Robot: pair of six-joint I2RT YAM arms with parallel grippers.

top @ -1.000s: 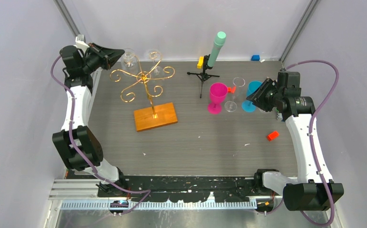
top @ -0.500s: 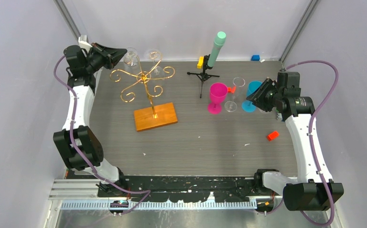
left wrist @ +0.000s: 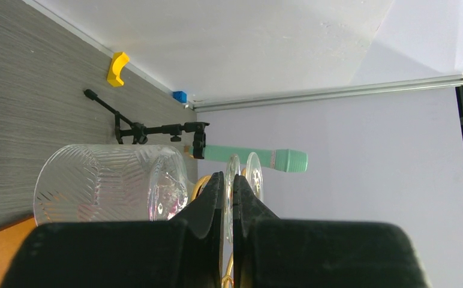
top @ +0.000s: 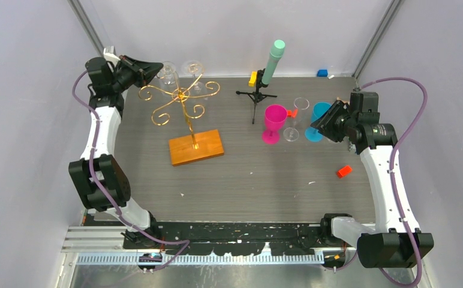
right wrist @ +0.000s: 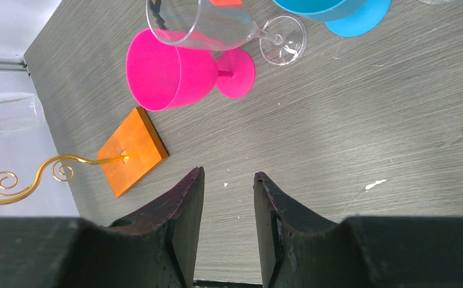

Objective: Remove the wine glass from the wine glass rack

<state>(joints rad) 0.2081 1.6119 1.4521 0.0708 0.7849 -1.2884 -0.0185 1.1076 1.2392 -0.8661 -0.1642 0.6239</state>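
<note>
Gold wine glass rack (top: pixel 181 96) just beside the left gripper (left wrist: pixel 228 177), its jaws pinching the foot of the clear wine glass (left wrist: pixel 109 180) — right gripper (right wrist: pixel 228 174) half-open, empty, above the desk (right wrist: pixel 349 150).

Table top (top: pixel 259 180): grey wood-grain laminate, matte, with a few pale flecks scattered across it. Plain pale lavender-white walls (top: pixel 229 30) close it in at the back and on both sides. Slanted aluminium posts (top: pixel 373 39) stand at the two back corners. Near edge: a black strip (top: pixel 247 231), then a slotted metal rail (top: pixel 217 258). Light is even and diffuse; shadows are soft and short.
</note>
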